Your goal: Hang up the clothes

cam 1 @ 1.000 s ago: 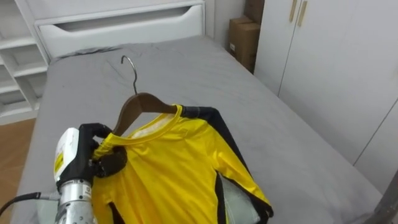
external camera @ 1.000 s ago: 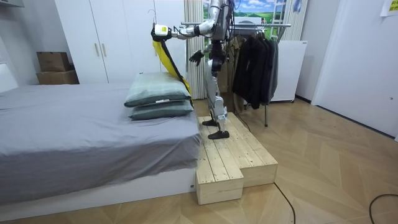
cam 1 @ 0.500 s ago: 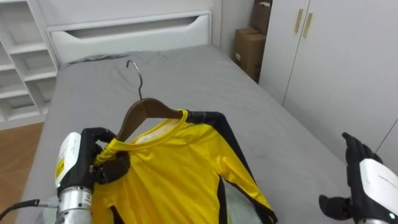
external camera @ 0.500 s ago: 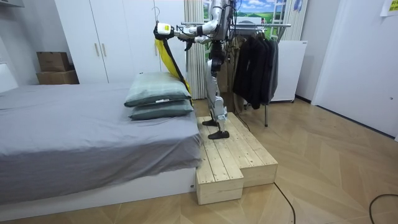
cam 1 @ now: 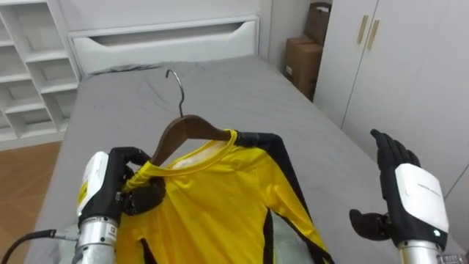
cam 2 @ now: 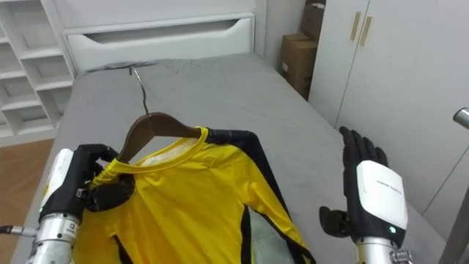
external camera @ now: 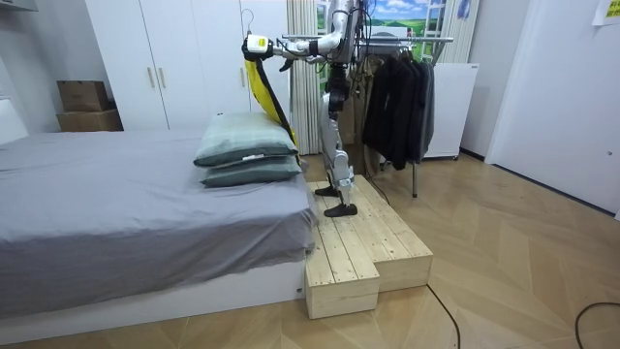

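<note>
Yellow shirt (cam 1: pixel 220 198), clutched by left robot hand (cam 1: pixel 110 183) (room view adds rack (external camera: pixel 426 39)).

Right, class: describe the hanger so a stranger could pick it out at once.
Above the wide grey bed, the robot's left hand grips the shoulder of a yellow, black-sleeved shirt. Rising from its collar is the dark brown wooden hanger, hard and curved against the soft cloth, topped by a thin metal hook.

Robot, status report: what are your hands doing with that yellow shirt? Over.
Left hand shut on yellow shirt, draped on wooden hanger. Right hand open, empty. Nothing seen blocking.
</note>
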{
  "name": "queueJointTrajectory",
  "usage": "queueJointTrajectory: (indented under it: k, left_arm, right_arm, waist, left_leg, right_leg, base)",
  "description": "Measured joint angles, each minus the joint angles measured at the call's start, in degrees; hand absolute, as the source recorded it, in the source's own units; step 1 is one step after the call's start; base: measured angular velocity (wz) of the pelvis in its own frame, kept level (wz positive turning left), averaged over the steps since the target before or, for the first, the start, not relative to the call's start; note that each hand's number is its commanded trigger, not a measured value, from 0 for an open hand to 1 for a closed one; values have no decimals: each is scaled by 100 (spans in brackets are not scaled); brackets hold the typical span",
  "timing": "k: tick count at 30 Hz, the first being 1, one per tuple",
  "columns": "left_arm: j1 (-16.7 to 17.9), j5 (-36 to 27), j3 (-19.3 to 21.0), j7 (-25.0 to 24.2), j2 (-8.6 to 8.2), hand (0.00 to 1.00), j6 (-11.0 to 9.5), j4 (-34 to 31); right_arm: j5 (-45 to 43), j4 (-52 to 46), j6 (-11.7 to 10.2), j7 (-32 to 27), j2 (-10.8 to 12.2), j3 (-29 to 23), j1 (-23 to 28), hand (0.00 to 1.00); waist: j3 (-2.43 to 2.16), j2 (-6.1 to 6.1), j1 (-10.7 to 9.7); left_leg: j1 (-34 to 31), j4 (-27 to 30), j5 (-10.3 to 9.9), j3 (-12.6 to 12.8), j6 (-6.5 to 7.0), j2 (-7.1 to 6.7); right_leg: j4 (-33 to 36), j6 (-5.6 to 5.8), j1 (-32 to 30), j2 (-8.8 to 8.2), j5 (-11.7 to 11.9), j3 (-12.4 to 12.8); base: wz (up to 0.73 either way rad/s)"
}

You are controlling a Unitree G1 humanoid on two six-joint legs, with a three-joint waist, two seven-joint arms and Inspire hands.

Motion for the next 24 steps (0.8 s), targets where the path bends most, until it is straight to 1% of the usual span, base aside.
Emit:
queueJointTrajectory:
  k: [2,4,10,16,19,24]
  left_arm:
    - [0,-5,-73,0,5,100,0,-78]
    - [0,-5,-139,0,15,100,0,-223]
    - [0,0,-162,-234,25,100,-2,-586]
    - [0,0,-159,-412,31,100,-2,-597]
    - [0,0,-155,-505,31,100,-3,-597]
    - [0,4,-153,-589,37,100,-2,-633]
  right_arm:
    - [1,-12,1,7,-56,113,-4,0]
    - [-2,-63,0,55,-63,205,-50,0]
    - [-64,-426,-3,200,-113,234,-90,0]
    - [-75,-483,-85,238,-128,292,-149,0]
    - [-75,-483,-136,252,-135,304,-150,0]
    - [-174,-483,-139,261,-145,411,-288,0]
  waist:
    - [6,-8,28]
    - [4,-11,51]
    - [0,-25,151]
    - [-11,-96,228]
    - [-14,-102,270]
    - [-13,-108,293]
  left_leg:
    - [-11,-3,0,-3,-1,0]
    - [-60,-3,-1,-1,-1,-1]
    - [-110,4,0,-1,0,0]
    - [-98,7,0,4,0,-2]
    - [-96,8,0,3,0,-3]
    - [-115,6,-1,-8,-1,0]
  right_leg:
    - [-2,0,-10,0,-1,-9]
    - [3,0,-65,-1,-1,-6]
    - [-2,-2,-104,-4,-1,-16]
    - [-5,-2,-94,-5,-2,-13]
    - [-4,-2,-90,-6,-2,-15]
    - [-4,2,-99,-6,-4,-31]
  base:
    - [0]
    - [0]
    - [0]
    - [0]
    - [0]
    - [0]
